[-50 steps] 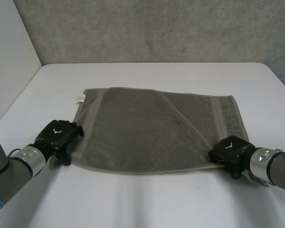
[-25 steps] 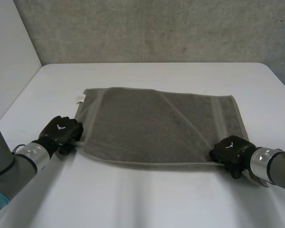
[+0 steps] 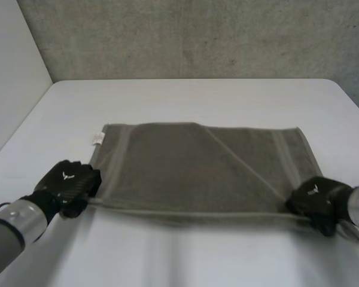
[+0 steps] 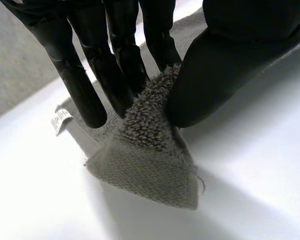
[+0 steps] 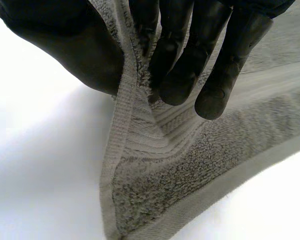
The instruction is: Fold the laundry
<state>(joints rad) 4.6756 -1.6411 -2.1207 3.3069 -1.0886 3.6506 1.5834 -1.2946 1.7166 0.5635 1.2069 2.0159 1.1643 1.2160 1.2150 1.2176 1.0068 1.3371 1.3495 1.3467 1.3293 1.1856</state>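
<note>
Towel (image 3: 191,161): grey terry, spread across the middle of the white bench (image 3: 191,95). The far edge rests on the surface. A diagonal crease (image 3: 239,160) runs from the far edge toward the near right corner. A white label (image 3: 98,139) sits at the far left corner.

Change: the near edge lay flat one second ago. It is now raised off the bench and drawn into a straight, taut line between the two hands. The far edge sits closer to the robot than before, so the whole cloth has been dragged slightly toward it.

Left hand (image 3: 69,182): grips the near left corner, with the terry pinched between thumb and fingers. It has drawn back toward the robot.

Right hand (image 3: 316,198): grips the near right corner, with the woven border clamped between thumb and fingers. It has shifted outward and back.

Meaning: both corner grasps appear secure and the slack is out. The fold is judged to be at its start. The next move calls for carrying the near edge up and over to the far edge, with both hands level to keep the edges aligned.
</note>
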